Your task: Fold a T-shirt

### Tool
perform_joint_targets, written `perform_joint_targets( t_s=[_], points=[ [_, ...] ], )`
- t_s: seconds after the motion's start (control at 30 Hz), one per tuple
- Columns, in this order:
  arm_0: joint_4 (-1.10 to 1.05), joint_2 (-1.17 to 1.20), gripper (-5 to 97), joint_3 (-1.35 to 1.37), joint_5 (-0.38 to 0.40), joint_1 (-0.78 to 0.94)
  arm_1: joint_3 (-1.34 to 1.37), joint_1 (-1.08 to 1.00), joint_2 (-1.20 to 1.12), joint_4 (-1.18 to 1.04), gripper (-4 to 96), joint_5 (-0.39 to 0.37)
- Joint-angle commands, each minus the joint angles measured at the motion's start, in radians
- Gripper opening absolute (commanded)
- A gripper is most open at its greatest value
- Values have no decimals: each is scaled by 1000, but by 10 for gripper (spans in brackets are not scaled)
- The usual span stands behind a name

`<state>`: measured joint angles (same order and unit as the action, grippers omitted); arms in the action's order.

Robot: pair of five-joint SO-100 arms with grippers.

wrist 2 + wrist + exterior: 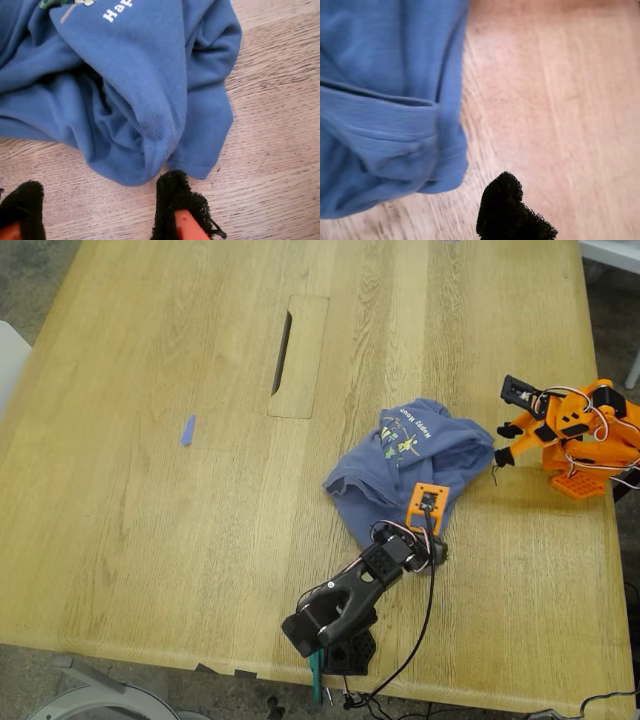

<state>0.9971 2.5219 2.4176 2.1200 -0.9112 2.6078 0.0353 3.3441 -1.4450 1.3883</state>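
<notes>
The slate-blue T-shirt (415, 465) lies crumpled in a heap on the wooden table (150, 540), right of centre in the exterior view, with its chest print and white text facing up. My first gripper (436, 542), on the black arm, hovers over the shirt's near edge. The first wrist view shows bunched shirt fabric (385, 110) beside one black fingertip (505, 210), with nothing in the jaws. My second gripper (500, 442), on the orange arm, is open at the shirt's right edge; its two pads (177, 200) stand apart just short of a fold (150, 125), not touching it.
A small blue tape scrap (188, 430) lies on the left part of the table. A dark slot with a lid panel (283, 352) is cut into the table behind the shirt. The first arm's base (335, 640) is clamped at the near edge, with a cable (425, 620) hanging beside it.
</notes>
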Motion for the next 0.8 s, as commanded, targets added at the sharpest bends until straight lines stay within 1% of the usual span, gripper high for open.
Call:
perform_joint_targets(
  t_s=[0.0, 0.13, 0.27, 0.33, 0.37, 0.4, 0.5, 0.6, 0.63, 0.77],
  points=[
    [-34, -2, 532, -114, 3, -34, -63, -5, -32, 26, 360, 3],
    [-41, -5, 525, -150, -46, 43, -100, -5, -120, 120, 355, 8],
    [-64, -74, 481, -250, -141, 176, -135, 9, -259, 272, 344, 14],
    [-84, -124, 423, -296, -193, 244, -143, 14, -334, 364, 332, 18],
    [-114, -143, 379, -302, -233, 279, -143, 20, -370, 416, 321, 20],
    [-143, -160, 339, -304, -264, 313, -138, 29, -402, 468, 302, 20],
    [-210, -204, 211, -298, -308, 385, -120, 61, -494, 626, 197, 18],
    [-311, -256, 96, -285, -333, 423, -115, 81, -574, 739, 22, 21],
    [-350, -278, 70, -284, -334, 433, -115, 86, -595, 770, 3, 23],
    [-469, -370, 25, -288, -330, 451, -110, 103, -673, 870, 3, 25]
  ],
)
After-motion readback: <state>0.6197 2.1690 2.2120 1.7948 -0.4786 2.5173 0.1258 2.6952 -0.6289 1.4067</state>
